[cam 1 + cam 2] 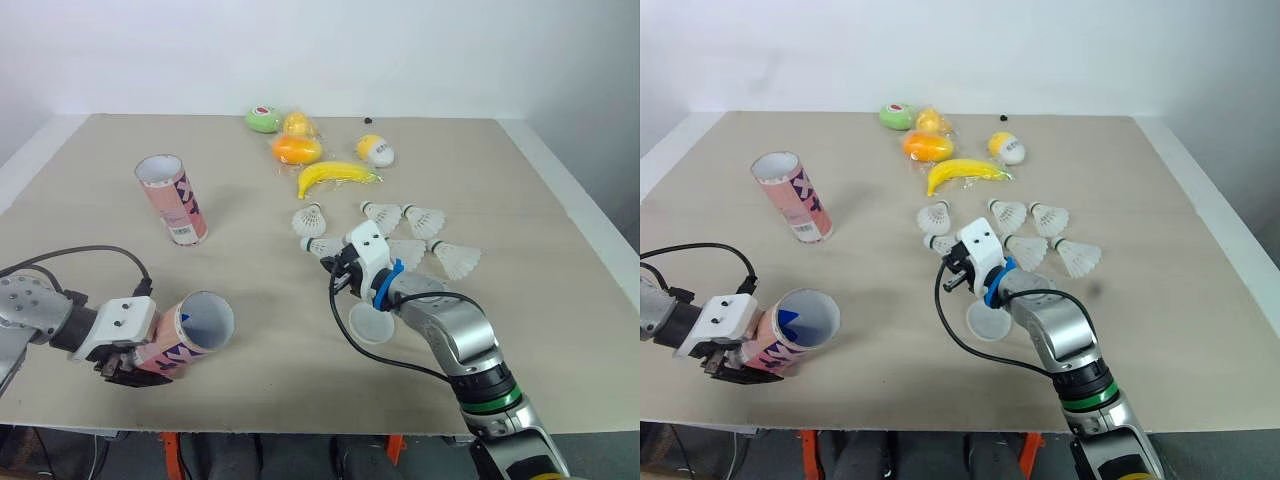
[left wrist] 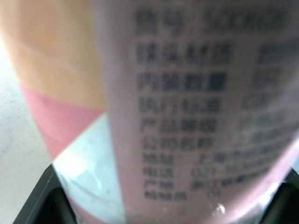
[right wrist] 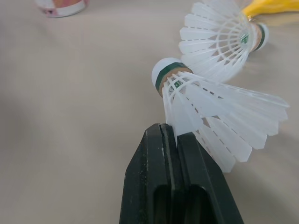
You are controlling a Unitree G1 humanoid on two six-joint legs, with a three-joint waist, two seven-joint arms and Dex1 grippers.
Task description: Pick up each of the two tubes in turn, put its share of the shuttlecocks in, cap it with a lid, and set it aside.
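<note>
My left gripper (image 1: 118, 362) is shut on a pink tube (image 1: 190, 330), held tilted near the table's front left, its open mouth facing right. A second pink tube (image 1: 172, 198) stands upright further back on the left. My right gripper (image 3: 174, 134) is shut on the feather skirt of a white shuttlecock (image 3: 205, 102) that lies on the table, cork pointing left. Another shuttlecock (image 3: 219, 42) lies just behind it. Several more shuttlecocks (image 1: 424, 219) lie scattered to the right of the gripper. A clear lid (image 1: 372, 322) lies flat beside my right wrist.
Toy fruit sits at the back centre: a banana (image 1: 335, 176), an orange piece (image 1: 296, 149), a green one (image 1: 263, 119) and a yellow-white one (image 1: 376, 150). Bare table (image 1: 260, 260) lies between the two arms. The table's right edge (image 1: 590, 230) is well away from the shuttlecocks.
</note>
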